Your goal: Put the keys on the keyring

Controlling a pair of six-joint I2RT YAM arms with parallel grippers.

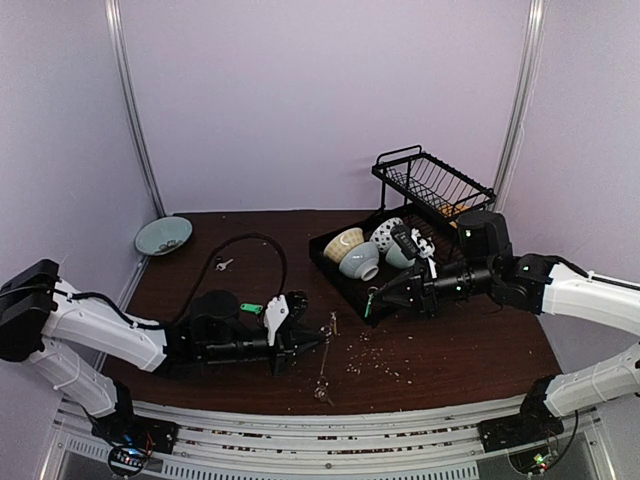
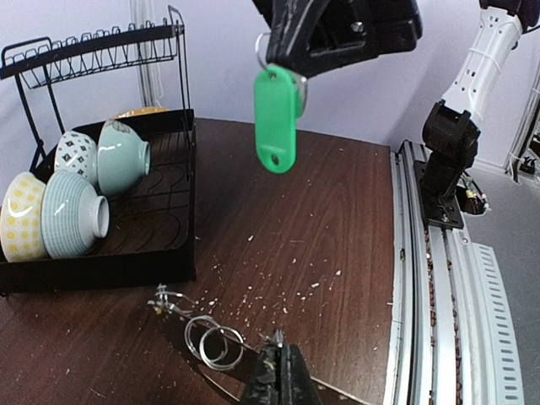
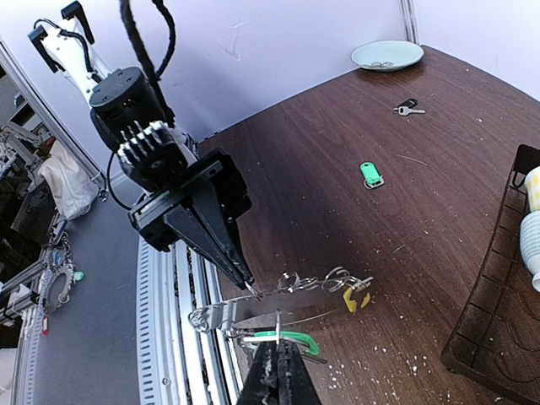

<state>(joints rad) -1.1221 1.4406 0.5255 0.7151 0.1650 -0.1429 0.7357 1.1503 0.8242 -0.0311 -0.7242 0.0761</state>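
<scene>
My left gripper [image 1: 325, 338] is shut on the keyring [image 1: 324, 372], a thin silver wire that hangs just above the table near its front edge. In the right wrist view the keyring [image 3: 312, 285] carries small rings and a yellow-headed key [image 3: 354, 298]. My right gripper [image 1: 372, 300] is shut on the ring of a green-tagged key [image 2: 276, 118], held in the air close to the wire. That green tag [image 3: 287, 339] lies right at my right fingertips. A second green-tagged key [image 1: 250, 308] and a pair of keys [image 1: 222, 264] lie on the table to the left.
A black tray [image 1: 330, 262] with several bowls sits right of centre, and a black wire dish rack [image 1: 432, 182] stands behind it. A pale plate [image 1: 163, 236] is at the back left. A black cable [image 1: 262, 240] arches over the left side. Crumbs [image 1: 385, 352] are scattered at the front.
</scene>
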